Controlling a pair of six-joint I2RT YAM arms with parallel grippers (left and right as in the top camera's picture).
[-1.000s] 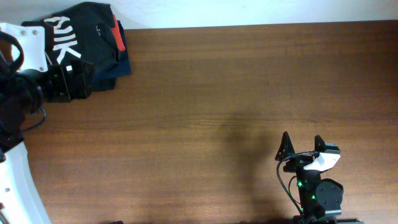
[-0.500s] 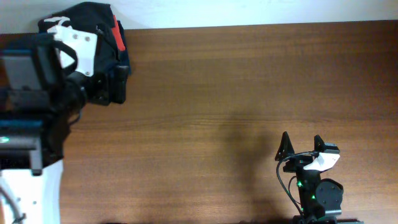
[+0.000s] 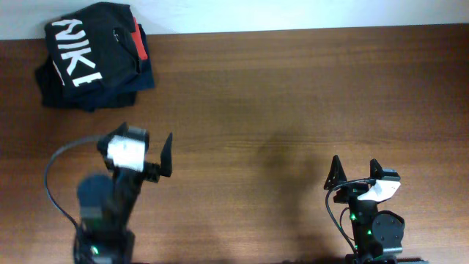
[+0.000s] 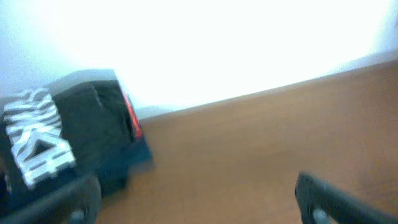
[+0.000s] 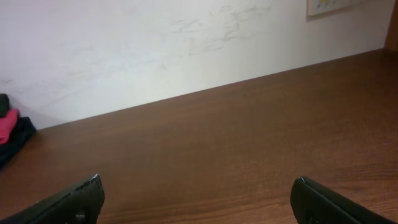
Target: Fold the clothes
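Black shirt at upper left of the frame, up and left of the left claw, far from the right claw. Both claws wide open, empty.

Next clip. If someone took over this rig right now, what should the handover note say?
Left gripper: jaws open, empty, above the table, apart from the clothes.
Right gripper: jaws open, empty, near right side.
Black T-shirt: folded, white letters up, at the far left corner, lying on a red-orange garment and navy garments.
Done: the shirt looks folded and stacked.
Left: probably only parking the arms.
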